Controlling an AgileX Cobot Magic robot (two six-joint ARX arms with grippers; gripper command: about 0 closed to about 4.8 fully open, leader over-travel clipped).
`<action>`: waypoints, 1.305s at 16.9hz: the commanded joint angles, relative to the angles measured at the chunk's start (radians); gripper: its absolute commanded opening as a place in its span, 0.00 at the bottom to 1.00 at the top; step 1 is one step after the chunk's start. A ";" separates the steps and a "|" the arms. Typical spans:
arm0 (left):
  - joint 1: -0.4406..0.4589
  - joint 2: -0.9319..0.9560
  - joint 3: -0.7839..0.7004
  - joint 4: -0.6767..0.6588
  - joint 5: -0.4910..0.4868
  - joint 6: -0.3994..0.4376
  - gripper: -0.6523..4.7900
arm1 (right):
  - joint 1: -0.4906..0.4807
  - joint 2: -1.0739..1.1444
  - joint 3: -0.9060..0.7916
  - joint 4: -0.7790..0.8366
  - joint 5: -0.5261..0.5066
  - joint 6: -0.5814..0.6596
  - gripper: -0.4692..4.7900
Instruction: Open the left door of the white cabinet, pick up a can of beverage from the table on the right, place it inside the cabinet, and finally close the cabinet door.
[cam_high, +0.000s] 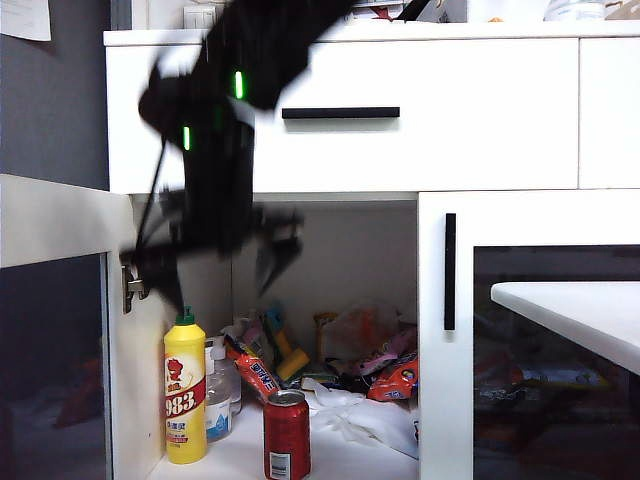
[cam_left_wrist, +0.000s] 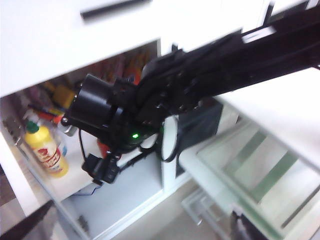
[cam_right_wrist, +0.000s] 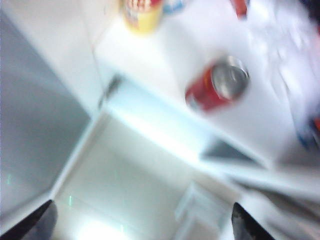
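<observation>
The white cabinet (cam_high: 450, 110) has its left door (cam_high: 50, 220) swung wide open toward the camera. A red can of beverage (cam_high: 287, 435) stands upright on the cabinet floor near the front edge, beside a yellow bottle (cam_high: 185, 390). My right arm is a black blur in front of the opening. Its gripper (cam_high: 220, 265) hangs above the can, open and empty. In the right wrist view the can (cam_right_wrist: 217, 85) lies well beyond the spread fingertips (cam_right_wrist: 245, 225). My left gripper (cam_left_wrist: 135, 232) is open and empty, away from the cabinet, looking at the right arm.
Snack packets, a clear bottle and crumpled white plastic (cam_high: 360, 410) crowd the back of the shelf. The matching right door (cam_high: 450, 340) is shut. The white table (cam_high: 580, 315) juts in at the right. A drawer with a black handle (cam_high: 340, 113) sits above.
</observation>
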 joint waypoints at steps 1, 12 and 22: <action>0.002 -0.003 0.002 0.010 0.056 -0.015 1.00 | 0.038 -0.144 0.006 -0.119 0.060 -0.040 1.00; 0.001 0.035 0.002 0.148 0.158 -0.072 1.00 | 0.070 -1.080 0.006 -0.484 0.126 -0.190 1.00; 0.000 0.274 -0.019 0.290 0.289 -0.226 1.00 | 0.068 -1.769 -0.433 -0.584 -0.209 -0.118 1.00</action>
